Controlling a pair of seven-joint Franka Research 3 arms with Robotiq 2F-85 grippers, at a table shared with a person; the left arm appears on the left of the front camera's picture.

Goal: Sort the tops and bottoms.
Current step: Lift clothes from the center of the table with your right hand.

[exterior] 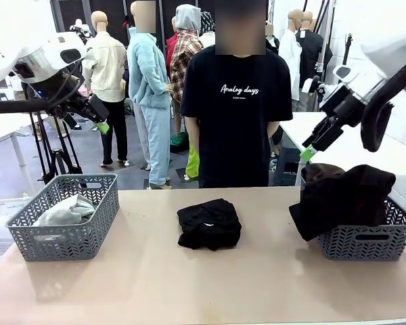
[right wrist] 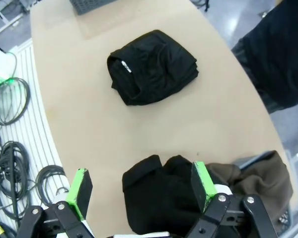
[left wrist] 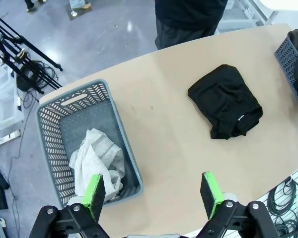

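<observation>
Folded black garment [exterior: 209,224] mid-counter [exterior: 189,284] | grey top [exterior: 64,212] in left basket [exterior: 64,233] | dark bottoms [exterior: 342,198] heaped over right basket [exterior: 365,240] | left fingers [left wrist: 151,193] released, raised | right fingers [right wrist: 139,183] released, raised

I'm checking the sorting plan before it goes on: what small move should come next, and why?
Probably the right gripper, open above the right basket, should swing toward the folded black garment lying alone mid-table. That basket already holds dark garments; the left basket holds the grey top.
</observation>
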